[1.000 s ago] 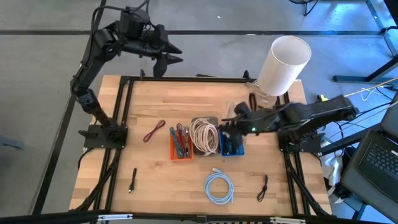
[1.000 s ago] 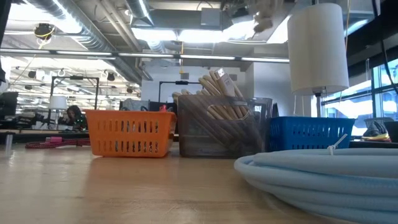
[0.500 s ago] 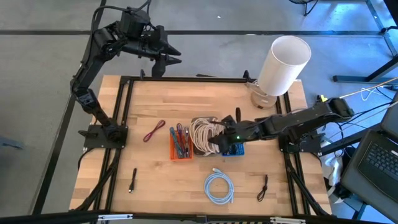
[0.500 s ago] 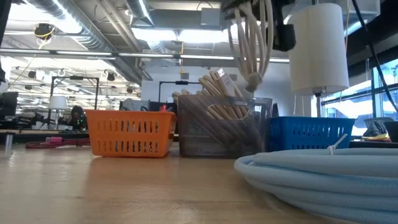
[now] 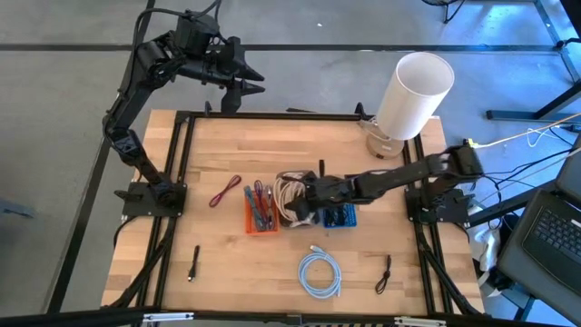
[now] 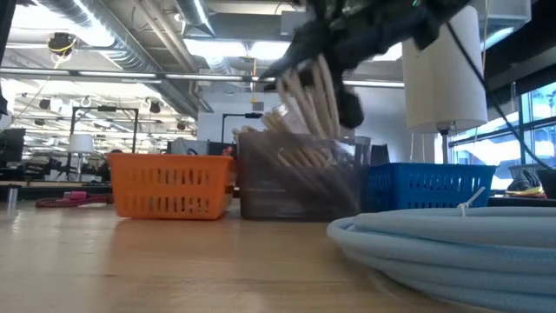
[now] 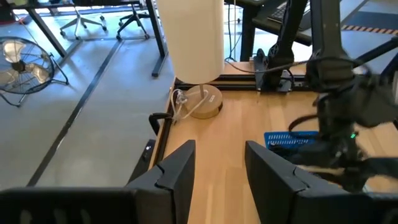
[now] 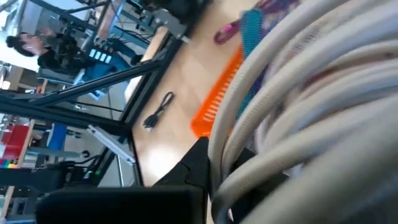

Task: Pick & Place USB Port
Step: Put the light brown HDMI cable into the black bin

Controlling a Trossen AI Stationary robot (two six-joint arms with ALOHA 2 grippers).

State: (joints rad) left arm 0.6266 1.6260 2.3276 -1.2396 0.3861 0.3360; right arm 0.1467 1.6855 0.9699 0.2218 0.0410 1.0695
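Observation:
A coil of cream cable (image 5: 289, 200) (image 6: 314, 100) hangs from my right gripper (image 5: 309, 193) (image 8: 224, 180), which is shut on it over the smoky clear bin (image 6: 300, 178) in the middle of the table. More cream cable lies in that bin. The coil's loops fill the right wrist view. High over the table's far left corner, my left gripper (image 5: 247, 88) (image 7: 217, 168) stands open with nothing between its fingers. My right gripper pinches several strands of the cream coil (image 8: 249, 134) between its two fingers, at the coil's upper part. The fingers come slanting down from the table's right side. The coil hangs below them, tilted, with its lower loops (image 6: 304, 152) down in the clear bin.
An orange basket (image 5: 263, 211) stands left of the bin and a blue basket (image 5: 340, 216) right of it. A white lamp (image 5: 413, 91) stands at the far right. A pale blue cable coil (image 5: 320, 274), a red cable (image 5: 224, 191) and two black cables (image 5: 193, 265) (image 5: 385, 272) lie on the wood.
My right gripper has come down and toward the table's left edge with the cream coil, rolling as it went; the coil has sunk from above the bin into it. The three baskets have slid a little toward the left.

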